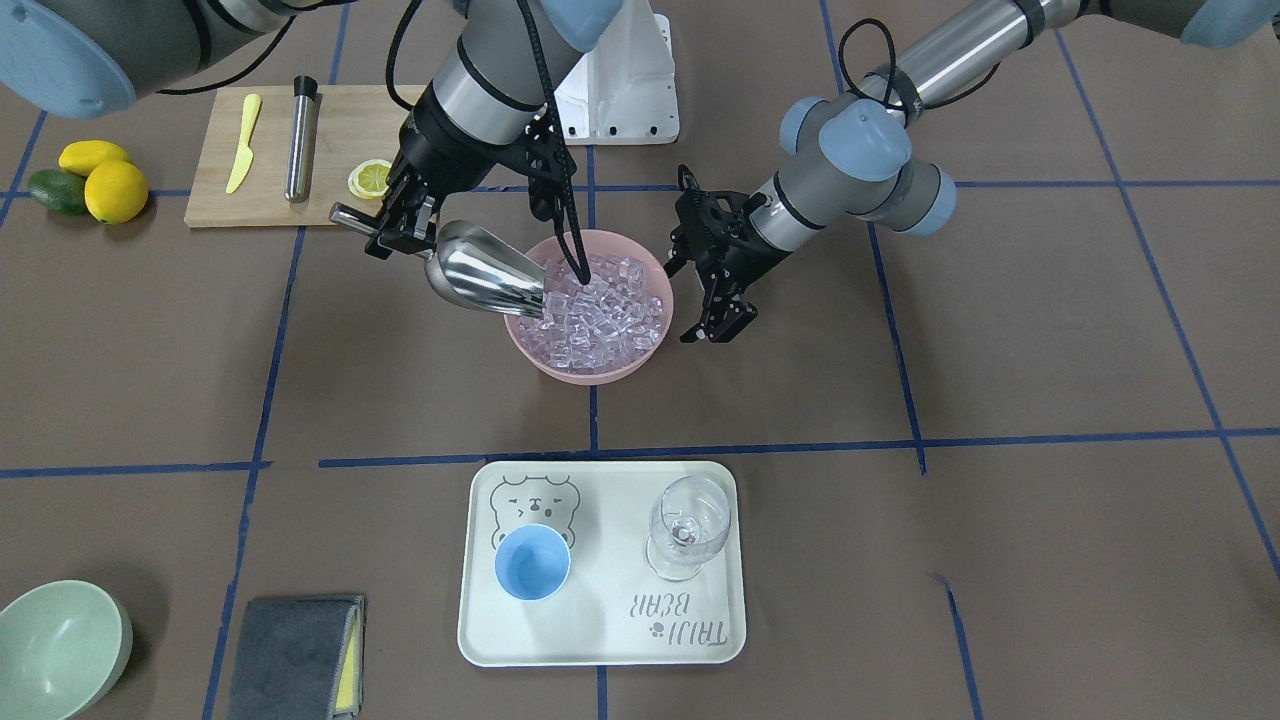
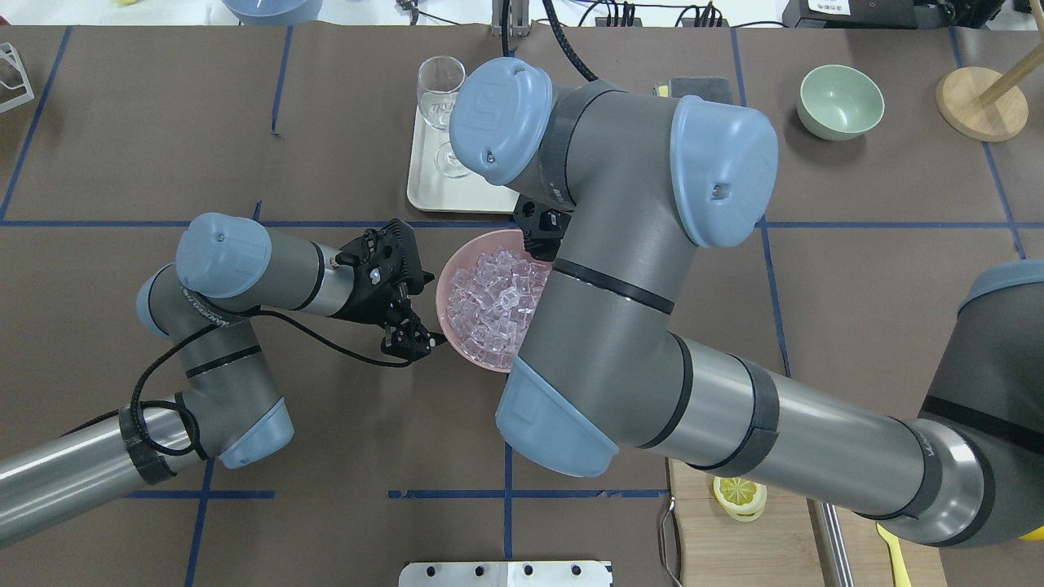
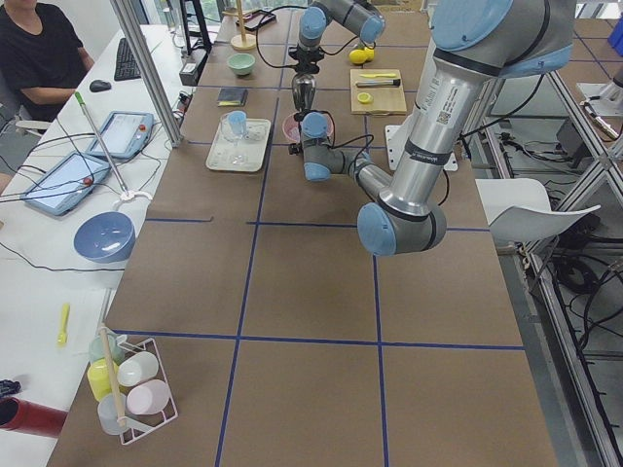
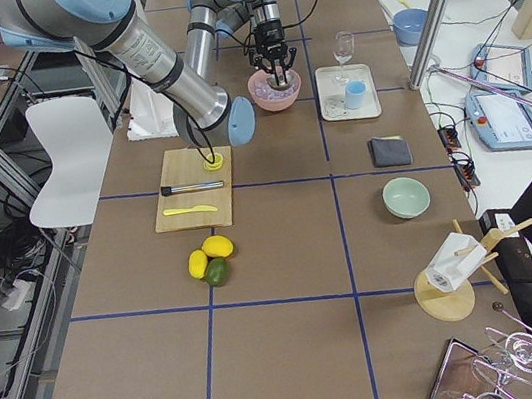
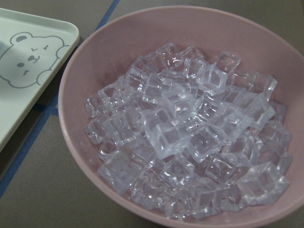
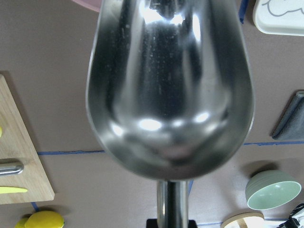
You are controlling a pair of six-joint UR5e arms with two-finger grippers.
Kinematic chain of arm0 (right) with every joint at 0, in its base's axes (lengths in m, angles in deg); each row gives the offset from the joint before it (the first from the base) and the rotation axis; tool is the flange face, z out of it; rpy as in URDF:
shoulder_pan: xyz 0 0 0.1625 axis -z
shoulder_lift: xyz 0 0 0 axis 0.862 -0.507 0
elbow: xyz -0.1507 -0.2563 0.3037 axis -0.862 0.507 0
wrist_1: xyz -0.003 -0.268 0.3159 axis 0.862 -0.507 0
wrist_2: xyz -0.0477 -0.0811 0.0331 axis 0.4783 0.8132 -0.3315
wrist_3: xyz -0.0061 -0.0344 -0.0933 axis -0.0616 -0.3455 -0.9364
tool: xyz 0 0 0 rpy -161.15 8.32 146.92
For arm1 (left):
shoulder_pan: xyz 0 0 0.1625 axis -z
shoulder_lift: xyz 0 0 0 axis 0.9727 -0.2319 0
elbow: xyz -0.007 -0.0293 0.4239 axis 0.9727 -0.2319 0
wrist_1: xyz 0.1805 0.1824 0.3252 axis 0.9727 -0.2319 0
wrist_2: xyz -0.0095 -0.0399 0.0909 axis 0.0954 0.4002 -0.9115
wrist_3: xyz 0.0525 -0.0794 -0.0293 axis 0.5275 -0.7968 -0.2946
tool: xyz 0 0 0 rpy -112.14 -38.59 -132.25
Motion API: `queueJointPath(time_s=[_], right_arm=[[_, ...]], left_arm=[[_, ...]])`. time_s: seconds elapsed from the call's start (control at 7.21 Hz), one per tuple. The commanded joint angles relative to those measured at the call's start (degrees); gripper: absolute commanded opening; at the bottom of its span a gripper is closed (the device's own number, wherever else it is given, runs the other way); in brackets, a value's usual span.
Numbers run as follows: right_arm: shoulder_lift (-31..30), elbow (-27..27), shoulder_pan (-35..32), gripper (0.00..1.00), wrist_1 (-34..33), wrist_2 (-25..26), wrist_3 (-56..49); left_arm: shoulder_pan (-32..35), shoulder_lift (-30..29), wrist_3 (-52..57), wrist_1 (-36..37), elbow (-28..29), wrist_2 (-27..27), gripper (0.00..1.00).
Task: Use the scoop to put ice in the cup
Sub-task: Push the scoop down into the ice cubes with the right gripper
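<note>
Clenching the scoop by its handle in my right gripper, trough empty at the pink bowl's rim, I judged it best to dig low under the ice, then carry it level to the cup on the far tray, while my left gripper hung released nearby.

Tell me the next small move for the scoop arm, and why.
Probably push the scoop, held by the right pincer, forward and down into the ice: its trough looks empty and its lip sits just at the rim of the pink bowl.
</note>
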Motion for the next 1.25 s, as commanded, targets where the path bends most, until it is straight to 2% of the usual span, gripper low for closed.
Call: queueJointPath(time_s=[0.0, 0.28, 0.56, 1.11], right_arm=[[0.13, 1.84, 0.67, 0.00, -0.19, 1.20, 0.00], [0.74, 3.59, 1.90, 0.00, -0.19, 2.52, -0.09], [4.33, 9.54, 2.69, 0.00, -0.37, 3.13, -0.26], [4.52, 11.51, 4.45, 0.00, -0.46, 5.15, -0.53]], left_arm=[[-0.12, -0.06, -0.09, -0.01, 0.00, -0.04, 1.00], [-0.12, -0.06, 0.00, -0.01, 0.00, -0.04, 1.00], [-0.03, -0.06, 0.09, -0.10, 0.00, -0.04, 1.00], [-0.03, -0.06, 0.17, -0.19, 0.00, -0.04, 1.00]])
